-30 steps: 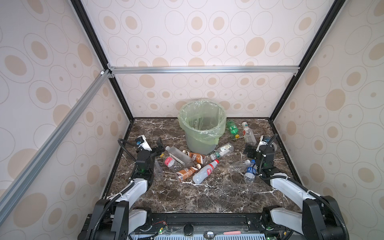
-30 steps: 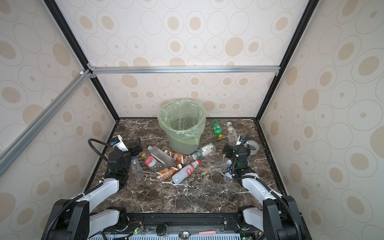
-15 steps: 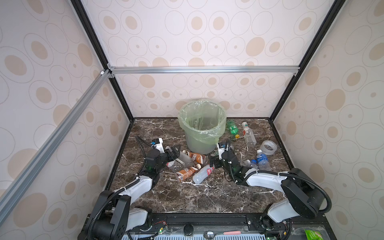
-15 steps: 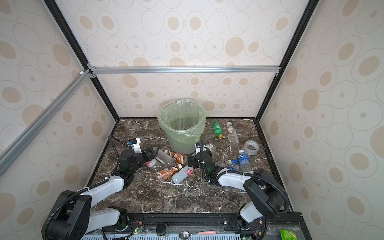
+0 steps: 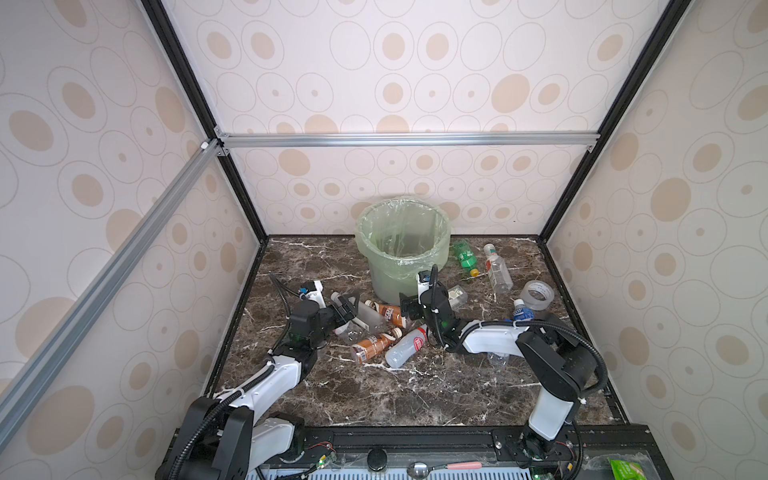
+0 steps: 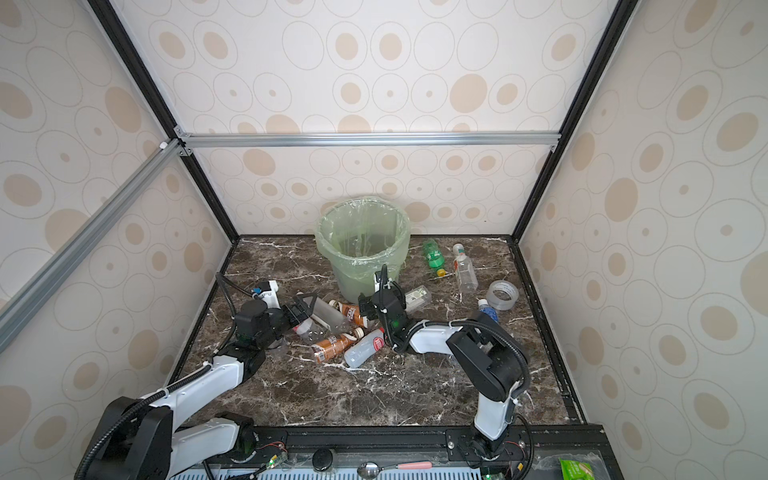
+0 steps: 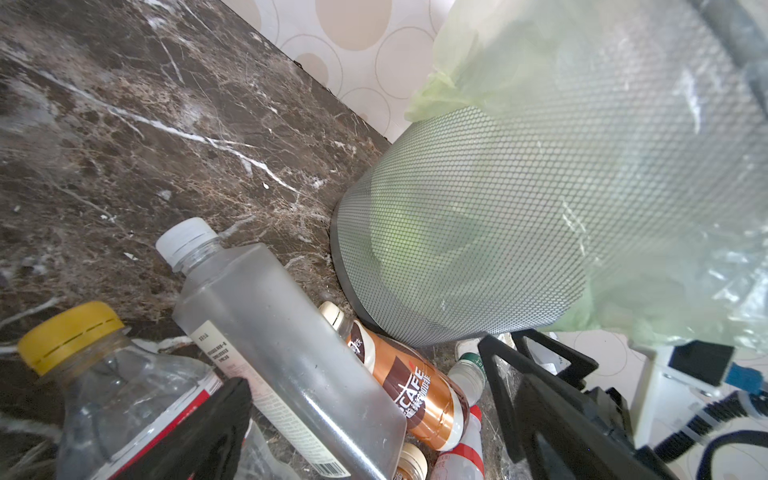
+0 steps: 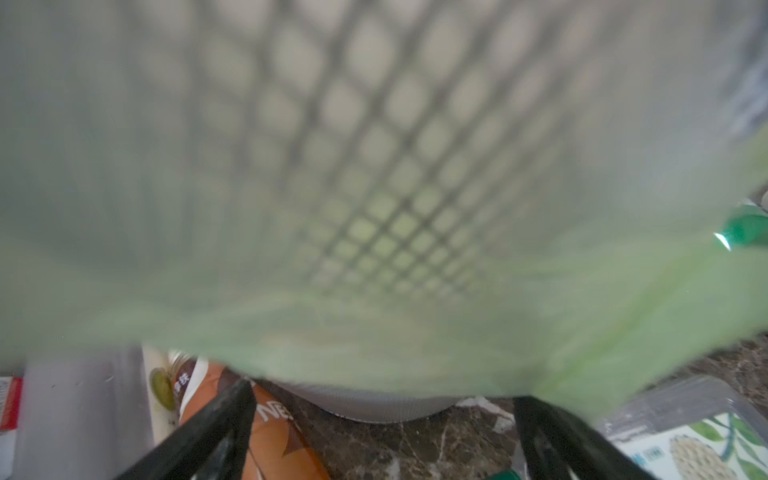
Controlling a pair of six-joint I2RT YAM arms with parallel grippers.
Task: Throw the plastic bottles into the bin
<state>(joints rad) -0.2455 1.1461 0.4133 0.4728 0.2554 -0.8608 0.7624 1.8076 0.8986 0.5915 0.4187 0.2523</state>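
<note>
Dark marble tabletop (image 5: 374, 395). Round grey mesh bin with pale green liner (image 5: 388, 282) stands back centre. Plastic bottles (image 5: 405, 347) lie scattered on the tabletop, in front and right of the bin. Left gripper (image 5: 350, 305) spread wide, straddling frosted clear square bottle (image 7: 291, 353). Right gripper (image 8: 374, 440) spread wide, empty, at the bin's base.

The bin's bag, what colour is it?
The bag is pale green, clearest in the left wrist view.

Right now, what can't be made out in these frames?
Bin contents: bag folds and glare obscure the floor in both top views.
Right wrist view: blurred bin wall fills most of it.
Blue-capped bottle: body behind the right arm in both top views.
Nearer brown bottle: label too small to read in top views.
</note>
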